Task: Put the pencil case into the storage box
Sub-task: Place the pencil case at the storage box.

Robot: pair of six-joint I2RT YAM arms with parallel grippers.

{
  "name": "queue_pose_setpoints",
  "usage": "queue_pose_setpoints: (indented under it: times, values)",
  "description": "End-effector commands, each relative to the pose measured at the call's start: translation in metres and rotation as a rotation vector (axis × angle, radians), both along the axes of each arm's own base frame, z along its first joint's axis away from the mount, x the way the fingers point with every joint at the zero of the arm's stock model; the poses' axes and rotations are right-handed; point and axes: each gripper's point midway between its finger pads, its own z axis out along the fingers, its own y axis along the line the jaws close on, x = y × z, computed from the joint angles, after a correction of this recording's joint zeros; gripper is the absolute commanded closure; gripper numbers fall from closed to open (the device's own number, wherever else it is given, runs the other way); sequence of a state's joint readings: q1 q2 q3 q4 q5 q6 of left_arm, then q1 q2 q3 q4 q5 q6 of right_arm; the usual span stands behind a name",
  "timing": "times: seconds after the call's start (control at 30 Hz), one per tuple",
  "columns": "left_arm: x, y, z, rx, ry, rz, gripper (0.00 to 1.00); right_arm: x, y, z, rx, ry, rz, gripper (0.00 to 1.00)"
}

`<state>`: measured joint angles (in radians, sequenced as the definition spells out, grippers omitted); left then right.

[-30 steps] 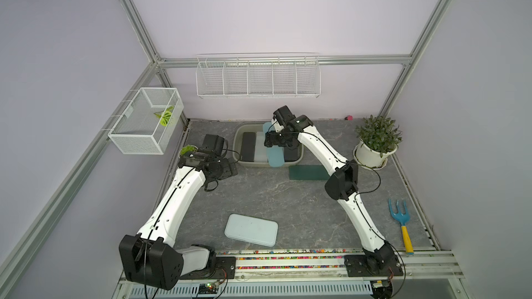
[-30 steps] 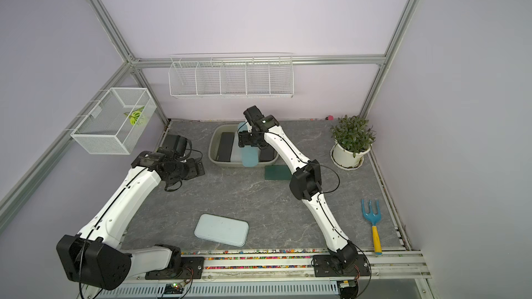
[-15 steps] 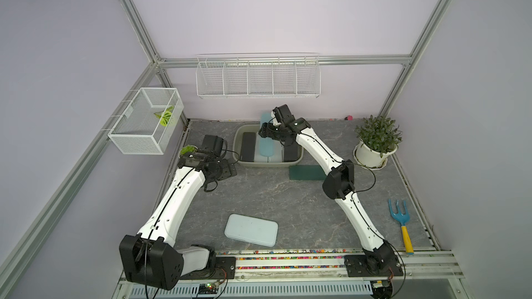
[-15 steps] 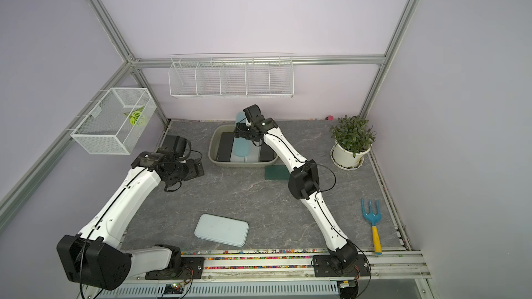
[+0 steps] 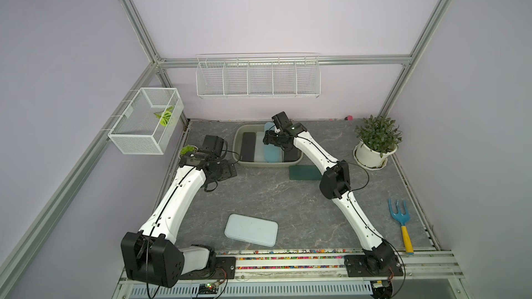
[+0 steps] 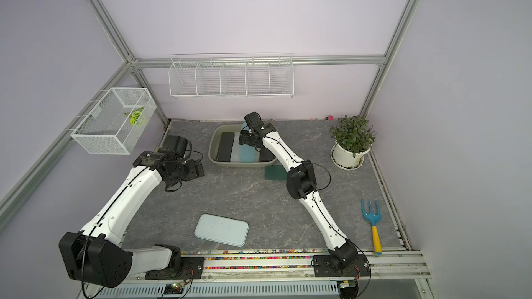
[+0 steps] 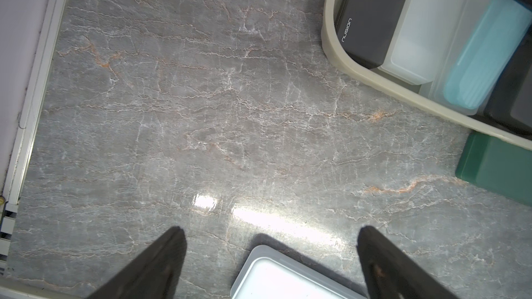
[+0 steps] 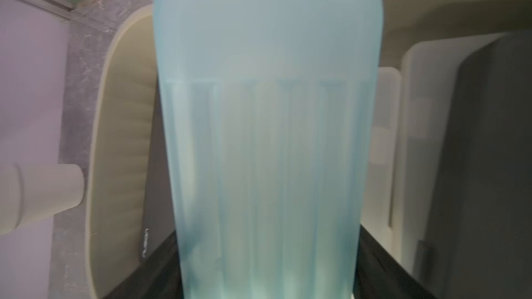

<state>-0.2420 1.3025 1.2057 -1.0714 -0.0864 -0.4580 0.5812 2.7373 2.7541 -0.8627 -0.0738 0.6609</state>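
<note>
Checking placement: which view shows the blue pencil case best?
Left wrist: the blue pencil case is sharp inside the storage box. Both top views show it small, partly behind the right gripper; right wrist, a blur.

table point(image 7: 201, 96): marbled stone look, glossy
box point(image 7: 328, 24): smooth matt plastic
blue case point(image 8: 267, 139): frosted translucent plastic
rack point(image 5: 257, 81): white wire

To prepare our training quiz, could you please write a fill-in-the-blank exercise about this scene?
1. The right claw grips the ____ pencil case at the storage box.
2. The left claw is ____, holding nothing.
3. The garden fork has a ____ handle.
Missing words: blue; open; yellow.
</note>
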Motion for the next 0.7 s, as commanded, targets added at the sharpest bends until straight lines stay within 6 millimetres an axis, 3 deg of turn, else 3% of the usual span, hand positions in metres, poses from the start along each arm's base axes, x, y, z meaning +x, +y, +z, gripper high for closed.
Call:
queue_pose_setpoints:
  times: [0.0,0.1,0.23,0.5,0.67]
  values:
    - [0.000,0.003,-0.001,0.014,0.007,-0.005,0.03,0.005,-0.018,0.001,-0.068,-0.017,-0.011,0.25]
    - [0.000,0.003,-0.001,0.014,0.008,-0.004,0.03,0.003,-0.021,0.006,-0.082,-0.025,-0.002,0.14]
    - [0.001,0.003,-0.002,0.014,0.010,0.000,0.03,0.001,-0.020,0.022,-0.082,-0.049,0.021,0.09]
    - [0.005,0.003,-0.001,0.016,0.013,0.003,0.03,-0.003,-0.017,0.076,-0.050,-0.140,0.052,0.02]
    - [-0.009,0.000,-0.001,-0.034,0.045,0.049,0.03,-0.036,-0.002,0.120,-0.036,-0.204,0.225,0.06]
